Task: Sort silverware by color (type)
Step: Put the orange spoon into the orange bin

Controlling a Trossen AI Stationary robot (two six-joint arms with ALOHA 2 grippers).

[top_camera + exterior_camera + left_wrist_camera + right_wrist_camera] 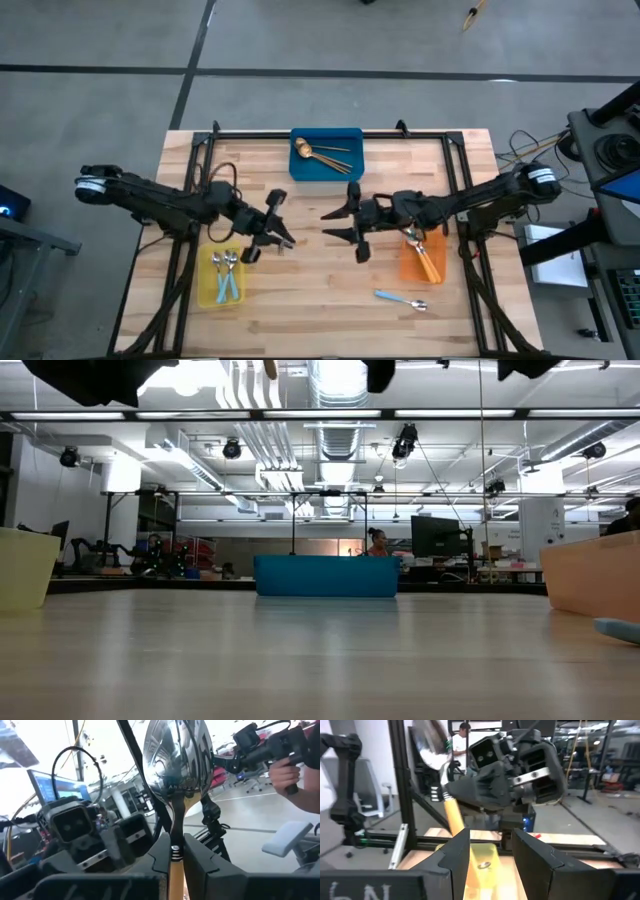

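My left hand (278, 232) pinches an orange-handled spoon (175, 775) mid-surface, handle pointing at my right hand (340, 225), whose fingers stand part open, facing it.

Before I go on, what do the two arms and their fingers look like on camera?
Both arms are dark, jointed and slim, each with a white cap at its outer end. The left gripper and the right gripper have flat, angular black fingers. A thin black cable loops over the left arm. The gripper body is boxy dark grey with a silver bracket.

Pale matt wood-plank table (320, 290) — glossy mirror-bright metal spoon bowl (175, 757) — smooth plastic blue bin (326, 168)
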